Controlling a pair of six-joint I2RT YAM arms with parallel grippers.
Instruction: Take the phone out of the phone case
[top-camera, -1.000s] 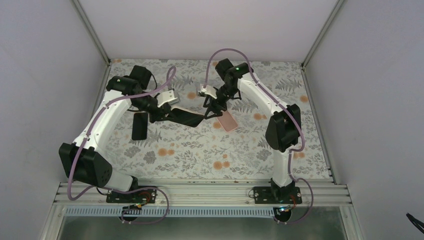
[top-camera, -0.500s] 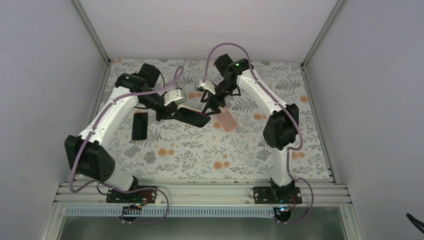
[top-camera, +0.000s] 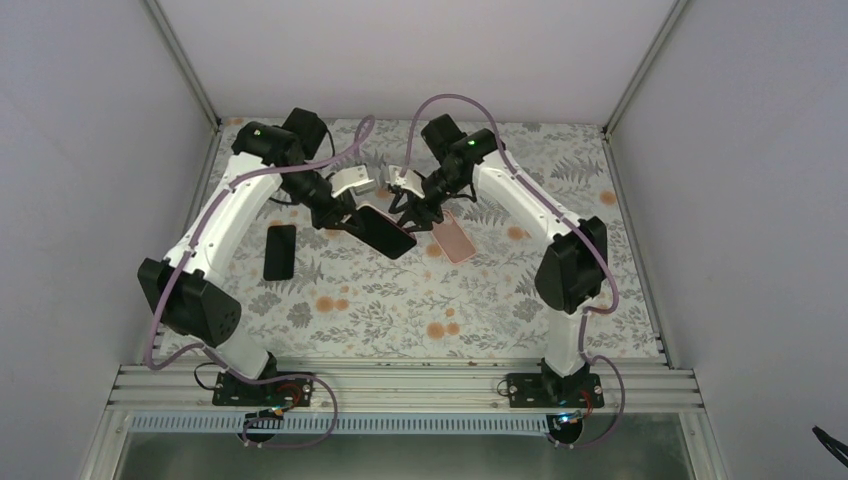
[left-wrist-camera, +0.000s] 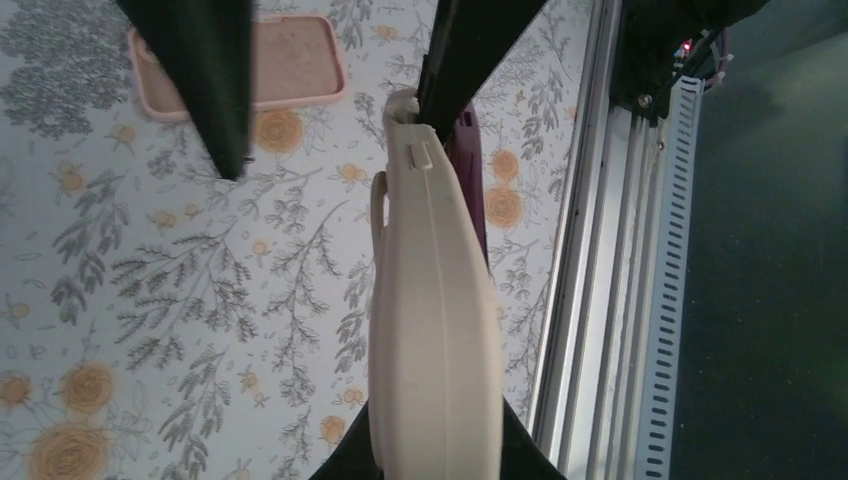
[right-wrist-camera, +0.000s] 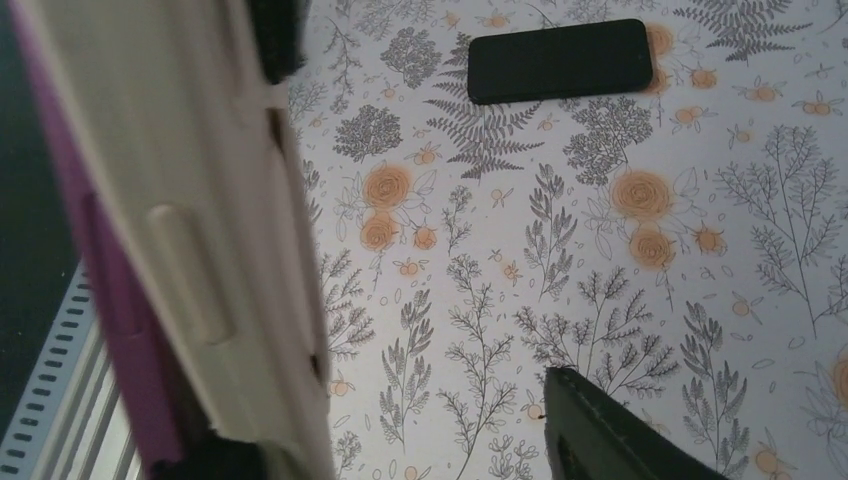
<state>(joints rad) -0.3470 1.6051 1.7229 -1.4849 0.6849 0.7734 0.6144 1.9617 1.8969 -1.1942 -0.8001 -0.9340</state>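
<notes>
Up top, the phone (top-camera: 383, 230) hangs tilted above the table (top-camera: 400, 310), pinched by the left arm. The left wrist view reveals its cream case (left-wrist-camera: 435, 330) edge-on. Left gripper (top-camera: 343, 213) clamps one end, right gripper (top-camera: 412, 213) is still closing on the other, arms angled inward.

- Overhead view: bright, even, diffuse light; white walls (top-camera: 90, 150) slightly washed out, no hard glare.
- Soft, short shadows on the floral tabletop (top-camera: 400, 300) just beneath the arms; light seems to come from above.
- Overhead sharp in the middle; enclosure posts lean outward toward the corners, mild wide-angle distortion.
- Left wrist view: cream phone case (left-wrist-camera: 435, 330) very close, soft-focus; tabletop behind it sharper; area right of the metal rail (left-wrist-camera: 590, 250) dark.
- Right wrist view: case edge (right-wrist-camera: 190, 250) blurred, oversized; black phone (right-wrist-camera: 560, 60) far from it crisp.
</notes>
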